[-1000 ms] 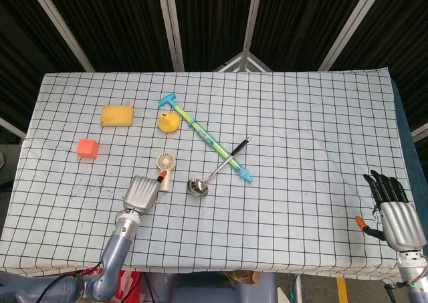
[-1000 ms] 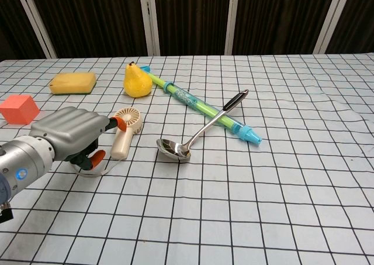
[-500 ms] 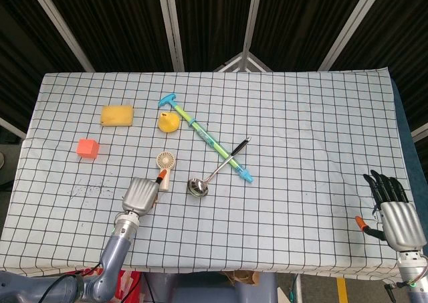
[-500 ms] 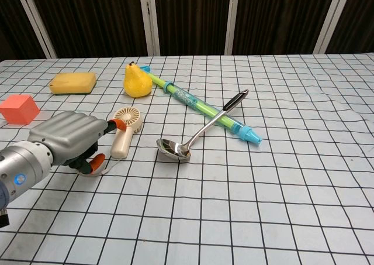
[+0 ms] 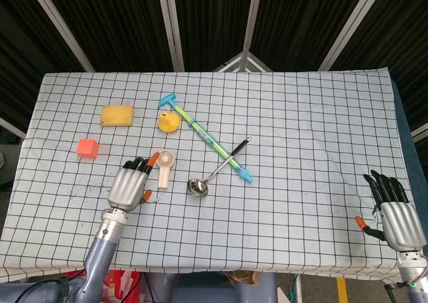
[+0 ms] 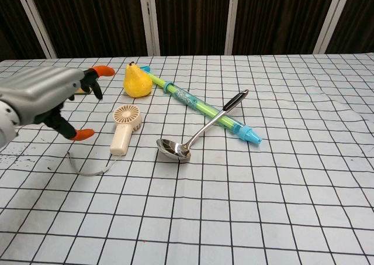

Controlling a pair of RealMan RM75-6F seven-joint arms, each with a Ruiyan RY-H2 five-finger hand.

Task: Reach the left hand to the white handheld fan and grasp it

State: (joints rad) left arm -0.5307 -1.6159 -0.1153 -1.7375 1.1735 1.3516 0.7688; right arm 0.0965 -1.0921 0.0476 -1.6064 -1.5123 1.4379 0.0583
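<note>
The white handheld fan point(image 5: 164, 167) lies flat on the checked cloth, round head away from me, handle toward me; in the chest view the fan point(image 6: 124, 129) shows whole, with a thin cord trailing left from its handle. My left hand point(image 5: 130, 184) hovers just left of the fan, raised off the cloth, fingers spread and holding nothing; in the chest view the left hand point(image 6: 44, 98) sits up and left of the fan, apart from it. My right hand point(image 5: 392, 213) rests open at the near right table edge.
A metal ladle point(image 5: 212, 172) lies right of the fan, crossing a green and blue toy water squirter. A yellow pear point(image 5: 168, 122) lies behind and right of my left hand, a yellow sponge point(image 5: 117, 115) and a red cube point(image 5: 87, 147) behind and left of it.
My left hand has lifted off the fan's handle, moved left and up, and spread its fingers. The fan stays on the cloth. The right hand has not moved.
</note>
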